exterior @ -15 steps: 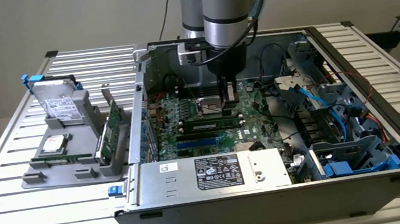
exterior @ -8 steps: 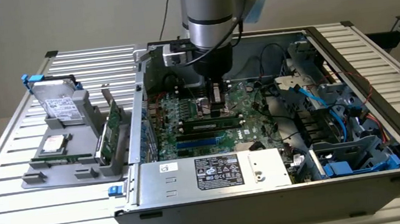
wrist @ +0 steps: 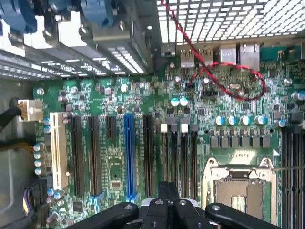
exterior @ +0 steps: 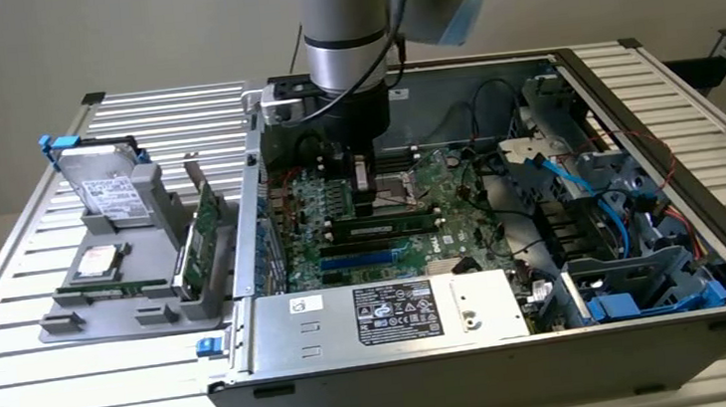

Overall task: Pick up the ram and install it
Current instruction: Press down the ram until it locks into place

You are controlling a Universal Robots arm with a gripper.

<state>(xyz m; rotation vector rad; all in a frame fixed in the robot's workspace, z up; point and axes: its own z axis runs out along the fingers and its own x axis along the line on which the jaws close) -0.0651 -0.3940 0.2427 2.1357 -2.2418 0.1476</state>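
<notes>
The ram (exterior: 385, 225), a slim green stick with black chips, stands lengthwise in a memory slot on the motherboard (exterior: 337, 211) inside the open PC case. A blue expansion slot runs alongside it on the near side. My gripper (exterior: 366, 203) hangs low over the board just behind the ram, beside the CPU socket (exterior: 401, 182). In the wrist view the gripper (wrist: 167, 189) has its fingertips pressed together with nothing between them, over the memory slots and next to the CPU socket (wrist: 243, 191).
The case walls (exterior: 252, 224), drive cages and blue cables (exterior: 605, 230) hem the board in. The power supply (exterior: 387, 311) sits at the near side. Left of the case, a grey holder (exterior: 94, 319) carries a hard drive (exterior: 115, 187), a bracketed green expansion card (exterior: 205, 224) and a thin green strip (exterior: 111, 286).
</notes>
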